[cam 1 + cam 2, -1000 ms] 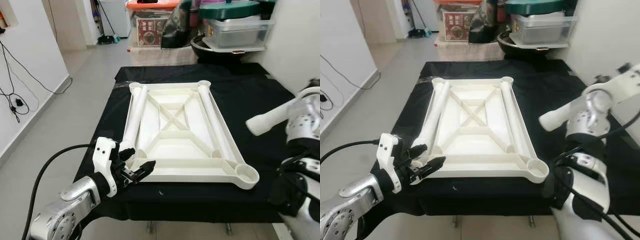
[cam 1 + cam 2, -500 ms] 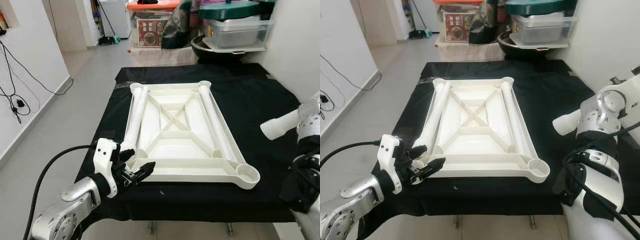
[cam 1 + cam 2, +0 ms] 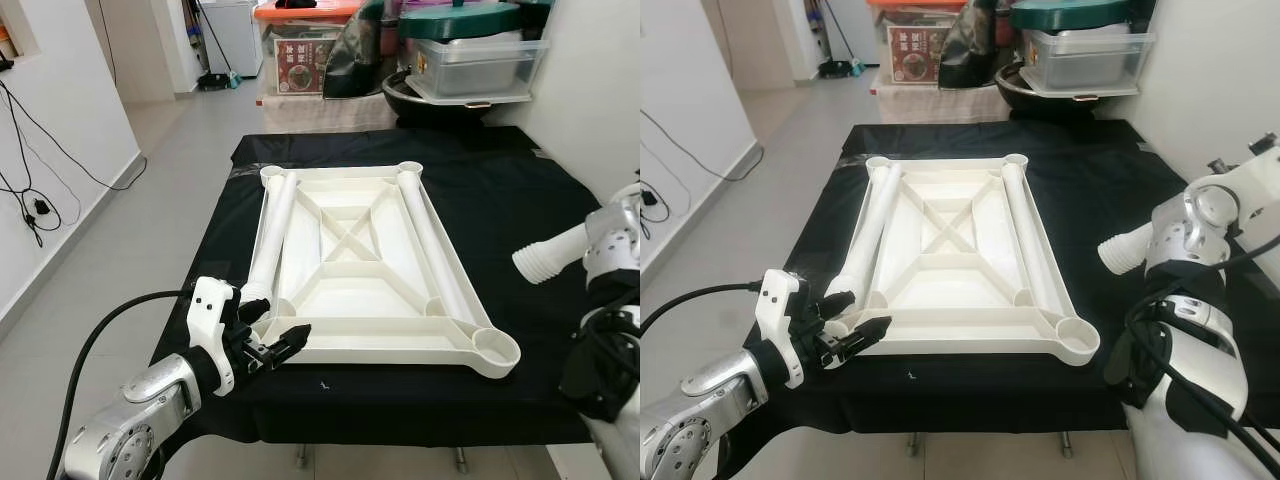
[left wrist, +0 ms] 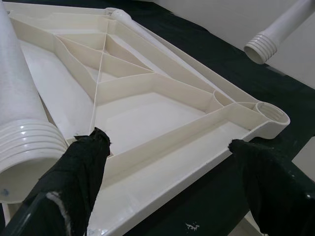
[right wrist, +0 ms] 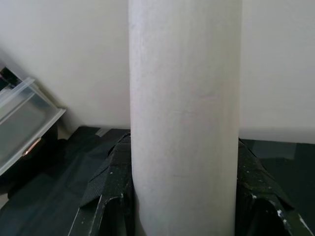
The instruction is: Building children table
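A white table top [image 3: 390, 352] lies upside down on the black-covered table [image 3: 500, 190]. Two white legs rest inside it, one along its left side [image 3: 272, 235] and one along its right side [image 3: 425, 235]. My left gripper [image 3: 285, 317] is open at the top's near left corner, right by the left leg's threaded end [image 4: 24, 147]; its fingers [image 4: 83, 167] straddle the near rim. My right gripper [image 5: 184, 206] is shut on a third white leg [image 3: 548, 255], held in the air off the table top's right side, threaded end toward the top.
The near right corner socket [image 3: 495, 345] of the top stands empty. Storage boxes and a dark pot [image 3: 470, 60] crowd the far end. A white wall [image 3: 600, 90] runs close on the right. Open floor [image 3: 150, 230] lies to the left, with cables [image 3: 35, 205] by the wall.
My right arm carried the held leg outward to the right and a little lower, then eased it slightly back. The left gripper and the table top stayed put.
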Available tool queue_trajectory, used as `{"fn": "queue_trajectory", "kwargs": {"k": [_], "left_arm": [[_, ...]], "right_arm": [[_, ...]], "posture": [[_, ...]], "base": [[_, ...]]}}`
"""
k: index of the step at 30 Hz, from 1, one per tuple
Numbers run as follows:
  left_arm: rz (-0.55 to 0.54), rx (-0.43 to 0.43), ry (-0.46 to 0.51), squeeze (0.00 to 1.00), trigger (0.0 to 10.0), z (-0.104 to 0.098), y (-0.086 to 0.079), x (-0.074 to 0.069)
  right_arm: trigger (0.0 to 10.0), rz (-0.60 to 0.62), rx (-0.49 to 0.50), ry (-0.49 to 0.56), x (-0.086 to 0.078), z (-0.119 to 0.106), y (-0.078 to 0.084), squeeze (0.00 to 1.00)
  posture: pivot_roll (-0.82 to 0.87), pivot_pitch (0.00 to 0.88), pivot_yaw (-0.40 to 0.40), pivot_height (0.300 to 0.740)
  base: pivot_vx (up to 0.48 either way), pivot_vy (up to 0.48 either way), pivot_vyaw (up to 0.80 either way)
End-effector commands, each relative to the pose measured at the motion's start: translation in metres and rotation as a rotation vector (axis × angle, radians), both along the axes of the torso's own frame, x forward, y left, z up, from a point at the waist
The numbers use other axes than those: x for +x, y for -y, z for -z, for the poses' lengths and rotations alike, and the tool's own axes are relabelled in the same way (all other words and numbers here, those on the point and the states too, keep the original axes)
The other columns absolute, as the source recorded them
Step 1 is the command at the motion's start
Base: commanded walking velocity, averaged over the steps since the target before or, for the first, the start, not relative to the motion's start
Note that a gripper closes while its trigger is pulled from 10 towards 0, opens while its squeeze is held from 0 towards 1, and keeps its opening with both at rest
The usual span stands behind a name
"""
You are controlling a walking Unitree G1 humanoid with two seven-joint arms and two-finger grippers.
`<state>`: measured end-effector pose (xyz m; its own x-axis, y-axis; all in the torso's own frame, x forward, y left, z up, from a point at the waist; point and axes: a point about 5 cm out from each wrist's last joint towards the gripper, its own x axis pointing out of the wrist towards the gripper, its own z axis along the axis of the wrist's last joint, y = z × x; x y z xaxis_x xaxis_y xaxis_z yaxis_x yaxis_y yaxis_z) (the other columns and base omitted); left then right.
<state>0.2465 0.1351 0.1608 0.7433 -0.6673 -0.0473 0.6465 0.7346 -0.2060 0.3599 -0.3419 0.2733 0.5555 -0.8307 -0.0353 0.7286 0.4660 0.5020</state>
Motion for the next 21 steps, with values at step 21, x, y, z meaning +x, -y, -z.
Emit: {"fn": "queue_trajectory", "kwargs": {"k": [21], "left_arm": [[0.073, 0.036, 0.042, 0.00, 10.0, -0.008, -0.004, 0.002]], "right_arm": [[0.0, -0.610, -0.033, 0.236, 0.043, -0.026, -0.117, 0.00]], "posture": [[0.05, 0.000, 0.020, 0.740]], "base": [[0.000, 0.000, 0.00]]}}
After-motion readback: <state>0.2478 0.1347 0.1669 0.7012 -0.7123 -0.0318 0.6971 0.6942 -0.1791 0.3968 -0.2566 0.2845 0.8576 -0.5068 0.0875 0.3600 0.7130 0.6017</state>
